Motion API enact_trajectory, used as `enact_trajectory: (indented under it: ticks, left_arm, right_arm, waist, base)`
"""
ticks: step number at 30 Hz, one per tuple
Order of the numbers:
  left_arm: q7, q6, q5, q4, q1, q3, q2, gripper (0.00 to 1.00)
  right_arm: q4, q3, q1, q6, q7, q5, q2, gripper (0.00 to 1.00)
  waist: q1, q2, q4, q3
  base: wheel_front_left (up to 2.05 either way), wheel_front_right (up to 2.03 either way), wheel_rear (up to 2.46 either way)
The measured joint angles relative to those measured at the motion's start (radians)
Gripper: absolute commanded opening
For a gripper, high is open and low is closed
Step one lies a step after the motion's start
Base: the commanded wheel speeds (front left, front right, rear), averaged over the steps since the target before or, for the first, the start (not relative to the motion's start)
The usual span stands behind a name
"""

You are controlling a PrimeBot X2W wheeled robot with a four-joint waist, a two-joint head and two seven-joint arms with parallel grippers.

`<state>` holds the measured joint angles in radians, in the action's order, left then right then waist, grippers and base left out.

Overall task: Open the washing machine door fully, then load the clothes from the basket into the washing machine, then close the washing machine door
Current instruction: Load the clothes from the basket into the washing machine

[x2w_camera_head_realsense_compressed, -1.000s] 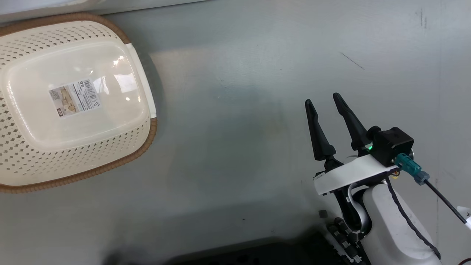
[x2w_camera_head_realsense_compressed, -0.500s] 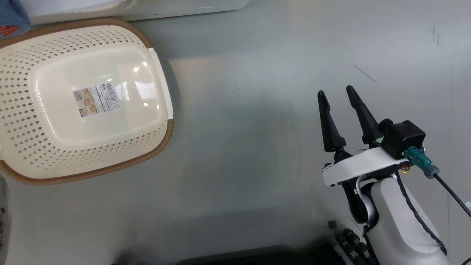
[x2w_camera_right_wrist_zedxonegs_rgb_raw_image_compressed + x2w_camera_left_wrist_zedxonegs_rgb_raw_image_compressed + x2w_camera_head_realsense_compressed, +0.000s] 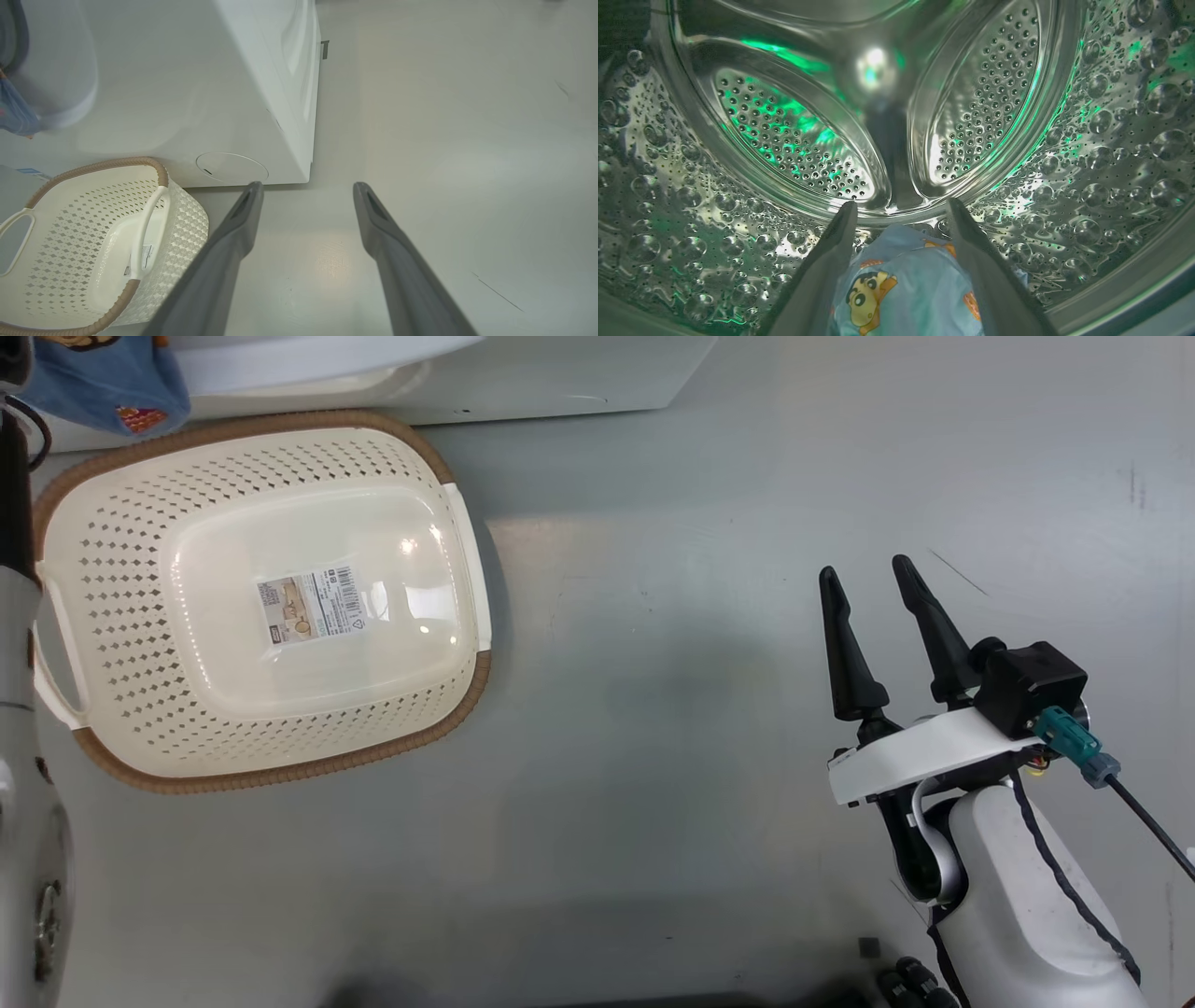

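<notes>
My left gripper (image 3: 901, 205) is deep inside the washing machine's steel drum (image 3: 1087, 140), jaws open. A light blue garment (image 3: 901, 289) with a cartoon figure lies between the fingers on the drum floor. More blue cloth (image 3: 112, 383) hangs at the white machine's front (image 3: 560, 383) above the basket (image 3: 121, 616), which holds nothing but its label. My right gripper (image 3: 864, 569) hovers open over the floor to the right, nothing in it. From the right wrist, the gripper (image 3: 306, 186) faces the machine's (image 3: 187, 93) lower corner and the basket (image 3: 70, 242). The door is out of view.
The pale left forearm (image 3: 19, 709) runs up the head view's left edge beside the basket. A round hatch (image 3: 232, 167) sits low on the machine's front. Grey floor (image 3: 653, 709) stretches between the basket and the right arm.
The head camera has swung, so the whole picture slid right and down. The blue cloth, the machine's base and the left forearm came into view. The right gripper stays open.
</notes>
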<state>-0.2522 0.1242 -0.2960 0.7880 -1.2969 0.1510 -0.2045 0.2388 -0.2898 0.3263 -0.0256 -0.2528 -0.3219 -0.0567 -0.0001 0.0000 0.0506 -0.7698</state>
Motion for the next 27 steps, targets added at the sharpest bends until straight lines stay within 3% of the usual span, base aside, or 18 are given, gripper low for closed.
enact_trajectory:
  ticks: [7,27]
  left_arm:
    - [0.000,0.000,-0.008,-0.007,0.038,-0.002,0.014,1.00]
    - [-0.005,0.000,-0.032,-0.233,0.251,-0.023,0.033,1.00]
  right_arm:
    - [0.000,0.023,0.000,0.000,0.000,0.001,-0.001,1.00]
    - [0.000,0.041,0.000,-0.009,0.000,0.017,-0.001,1.00]
  waist:
    - [0.0000,0.0000,-0.025,0.029]
    - [0.0000,0.0000,-0.060,0.067]
  base:
    - [0.00,0.00,0.00]
    - [0.00,0.00,0.00]
